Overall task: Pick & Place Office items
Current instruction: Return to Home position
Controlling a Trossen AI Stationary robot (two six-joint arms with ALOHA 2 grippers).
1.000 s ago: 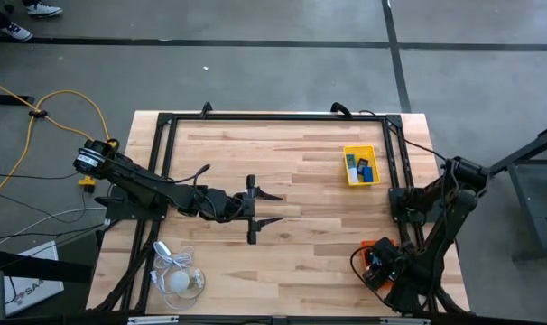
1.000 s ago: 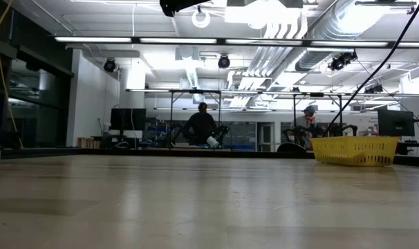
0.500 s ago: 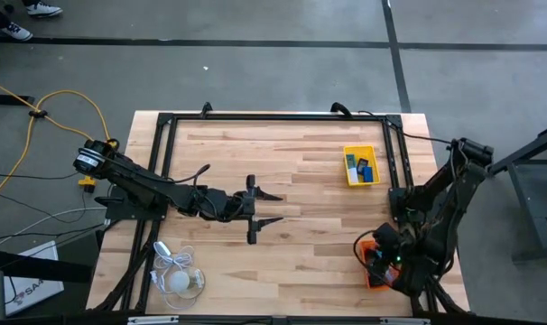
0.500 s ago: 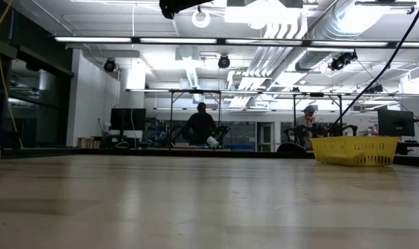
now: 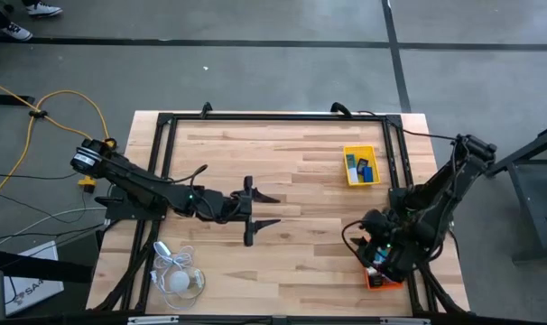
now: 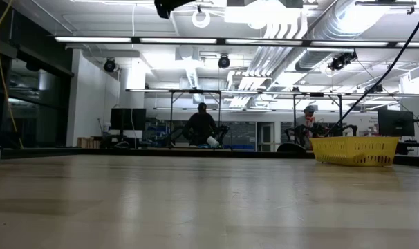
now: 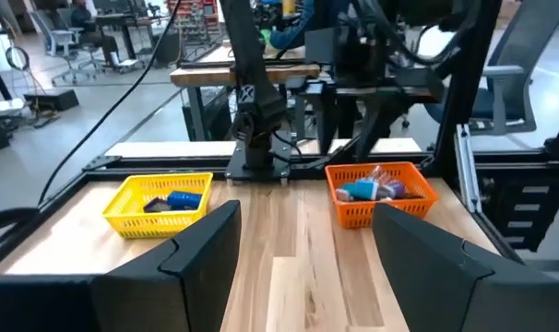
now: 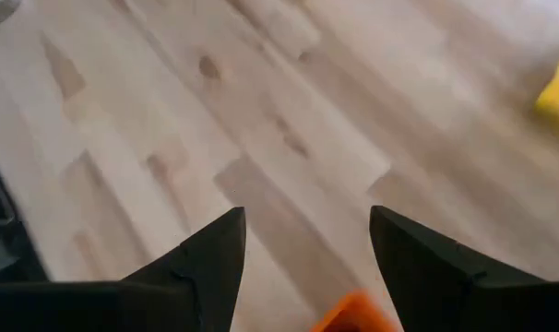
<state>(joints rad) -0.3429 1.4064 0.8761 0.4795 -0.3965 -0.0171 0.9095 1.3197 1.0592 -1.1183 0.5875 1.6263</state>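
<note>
Right hand (image 8: 307, 214), fingers spread, hides most of the orange bin (image 5: 384, 283); left hand (image 5: 275, 208) likewise spread.

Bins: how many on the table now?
2. Yellow bin: near the table's right edge, in plain view. Orange bin: at a right-hand corner, mostly covered by the right arm in the high view.

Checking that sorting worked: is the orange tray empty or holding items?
Holding items. In the left wrist view, teal and pink pieces lie heaped inside the orange tray.
</note>
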